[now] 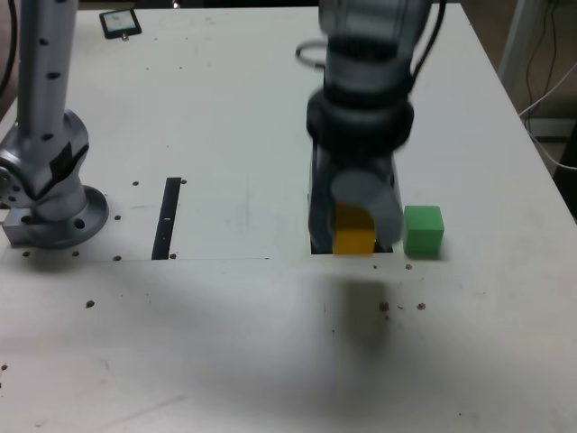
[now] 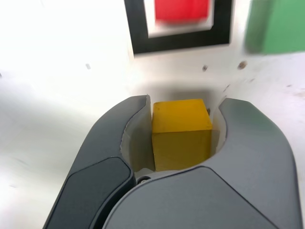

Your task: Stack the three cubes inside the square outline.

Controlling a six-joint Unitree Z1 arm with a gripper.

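Observation:
My gripper is shut on the yellow cube, one dark jaw on each side face. In the wrist view the red cube sits inside the black square outline, just beyond the yellow cube. The green cube stands on the table outside the outline, beside it. In the exterior view the gripper holds the yellow cube low over the table, and the green cube is to its right. The arm hides the red cube there; only corners of the outline show.
The arm's metal base stands at the exterior view's left. A thin black strip lies between base and gripper. A small dark device lies at the far edge. Cables hang past the table's right edge.

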